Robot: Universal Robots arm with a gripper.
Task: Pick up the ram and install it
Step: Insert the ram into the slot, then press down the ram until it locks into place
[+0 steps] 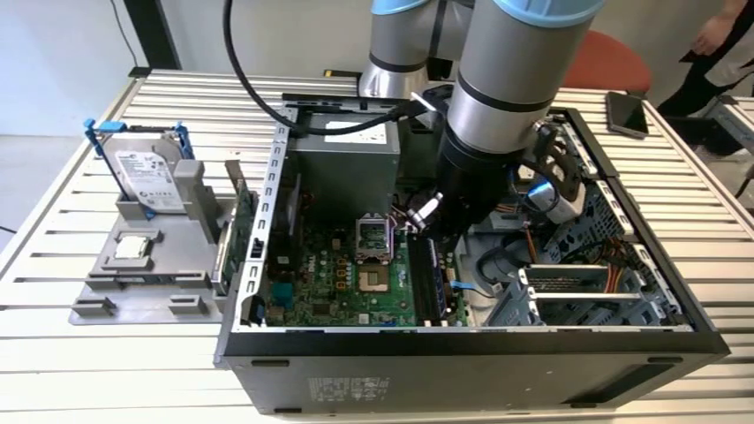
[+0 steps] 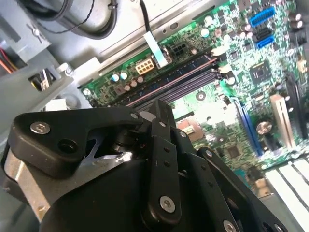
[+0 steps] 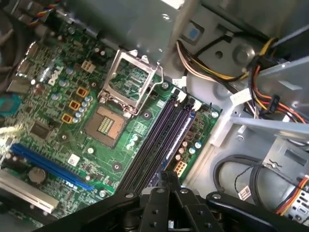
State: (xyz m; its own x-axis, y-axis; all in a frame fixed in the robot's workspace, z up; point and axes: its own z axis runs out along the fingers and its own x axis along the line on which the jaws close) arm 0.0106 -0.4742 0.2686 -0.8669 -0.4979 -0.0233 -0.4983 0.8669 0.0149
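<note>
Arm down inside the open PC case [image 1: 471, 343], right over the memory slots

The ram [image 1: 432, 281] stood on edge along the slots, just below centre frame in the exterior view, on the motherboard [image 1: 342, 283]. The gripper [image 1: 426, 231] hung right at its far end. Honestly couldn't tell if it was clamped or let go. The case sat on the slatted surface [image 1: 71, 371].

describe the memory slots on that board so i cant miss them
Inside the open computer case, find the green motherboard and its square metal CPU socket. Just to the exterior view's right of the socket lie the memory slots: long, thin, dark parallel channels with white end clips, unlike the bright blue slot.
</note>
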